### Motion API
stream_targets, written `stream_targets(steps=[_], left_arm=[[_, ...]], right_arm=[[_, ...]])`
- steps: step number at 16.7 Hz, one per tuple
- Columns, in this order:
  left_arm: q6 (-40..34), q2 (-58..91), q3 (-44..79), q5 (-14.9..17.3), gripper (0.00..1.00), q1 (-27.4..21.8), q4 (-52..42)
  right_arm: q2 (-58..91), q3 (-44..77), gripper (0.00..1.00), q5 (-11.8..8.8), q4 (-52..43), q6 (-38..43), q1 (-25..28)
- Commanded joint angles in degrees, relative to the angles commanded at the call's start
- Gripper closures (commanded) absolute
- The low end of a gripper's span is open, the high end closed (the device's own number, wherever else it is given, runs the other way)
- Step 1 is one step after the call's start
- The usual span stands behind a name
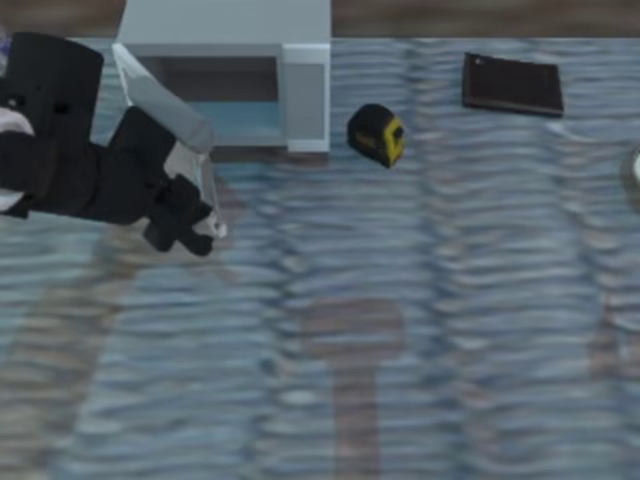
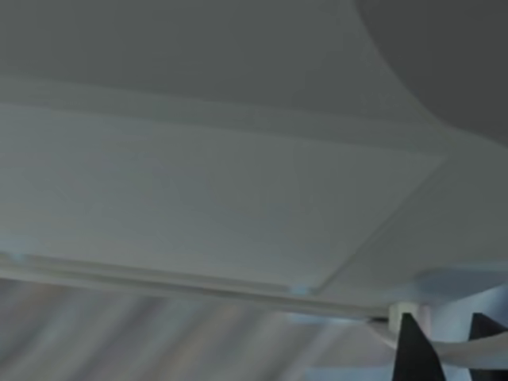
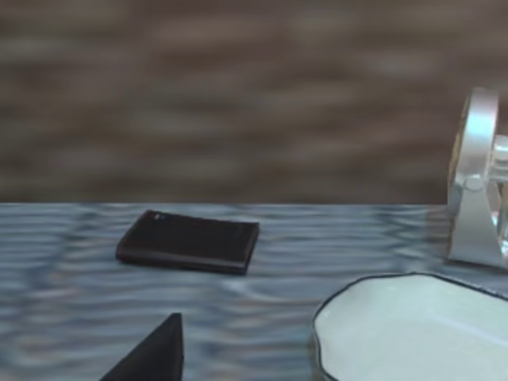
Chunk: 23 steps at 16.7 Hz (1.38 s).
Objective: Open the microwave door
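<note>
The white-grey microwave (image 1: 225,30) stands at the table's back left, its pale blue floor showing. The microwave door (image 1: 165,105) is partly open, its free end still in front of the cavity's left part. My left gripper (image 1: 200,228) is at the door's free end, shut on the door's white handle. In the left wrist view the door (image 2: 198,198) fills the picture. There my left gripper (image 2: 448,353) has one dark finger (image 2: 413,353) on each side of the curved handle, by its post (image 2: 403,311). My right gripper (image 3: 159,357) is parked outside the top view.
A yellow-and-black tape measure (image 1: 377,134) lies just right of the microwave. A flat dark book (image 1: 512,84) (image 3: 189,241) sits at the back right. Close to the right arm are a white bowl (image 3: 413,325) and a silver stand-mounted object (image 3: 476,190).
</note>
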Motion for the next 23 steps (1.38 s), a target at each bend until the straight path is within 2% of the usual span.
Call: stream_targets(steps=[4,23], left_arm=[[4.0,-0.2,0.0,2.4,1.0,1.9,-1.7],[4.0,-0.2,0.0,2.4,1.0,2.0,-1.7]], right_arm=[[0.0,0.0,0.0,0.0,0.0,0.0,0.0],[0.0,0.0,0.0,0.0,0.0,0.0,0.0]])
